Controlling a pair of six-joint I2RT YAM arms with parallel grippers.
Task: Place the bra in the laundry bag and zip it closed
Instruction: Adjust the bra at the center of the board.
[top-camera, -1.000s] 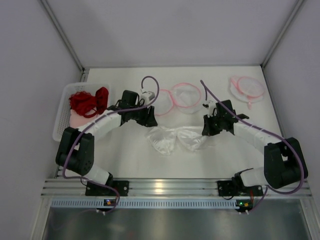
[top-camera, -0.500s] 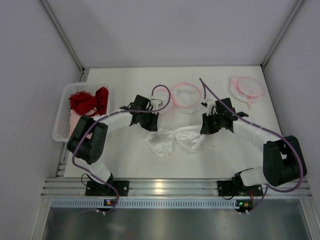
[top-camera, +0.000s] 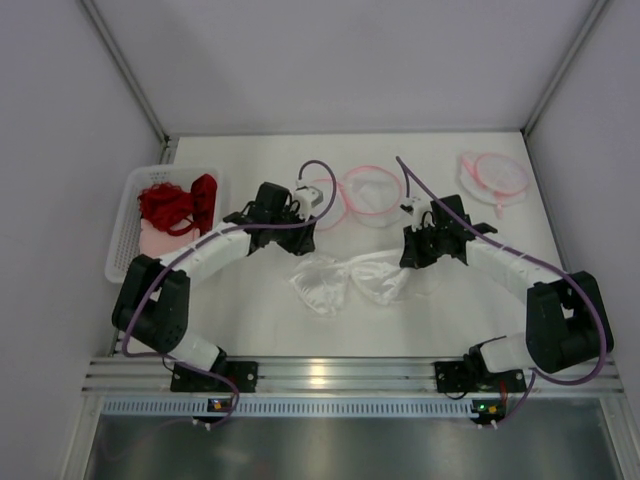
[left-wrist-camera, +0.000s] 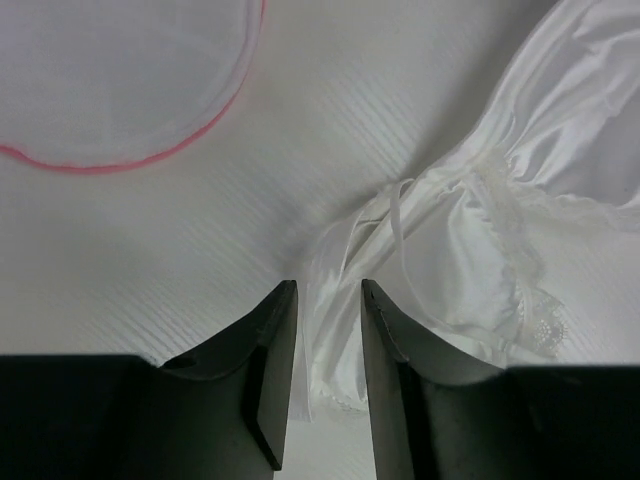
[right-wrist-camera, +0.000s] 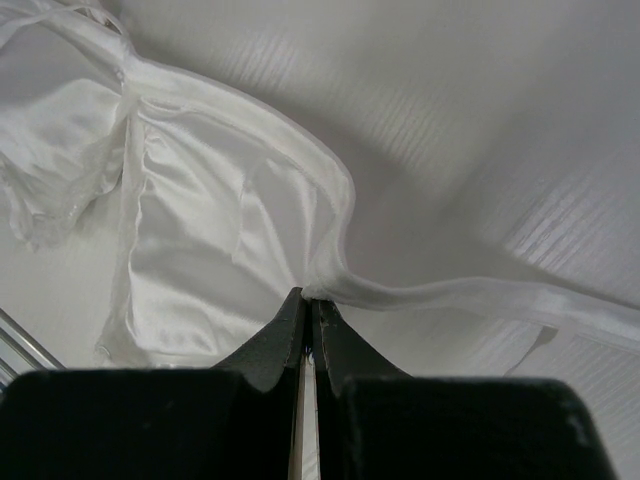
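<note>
**A:** I begin at the left. What do you see at the left gripper (left-wrist-camera: 328, 290)?

**B:** Its jaws stand apart with a narrow gap, and I see nothing clamped between them. The edge of the bra (left-wrist-camera: 470, 250) shows through the gap, under the tips. I cannot tell if they touch the cloth.

**A:** And how does the bra lie?

**B:** It lies on the table (top-camera: 250, 310) between my two arms, with its long axis going left to right. Its left cup is just beside the left gripper, a little to the right of it and nearer to the bases. The bag (top-camera: 372, 192) with the pink rim lies flat behind the bra, further from the bases. No part of the bra is in it.

**A:** The right gripper (right-wrist-camera: 307, 295)?

**B:** It is closed, with the right edge of the bra pinched at its tips. The cloth is drawn up to it.

**A:** So which arm has the next move?

**B:** I think the left one, because it is nearer to the free end. I would bring it down over that cup and close it there. After that both ends can travel away from me, toward the bag.
</note>
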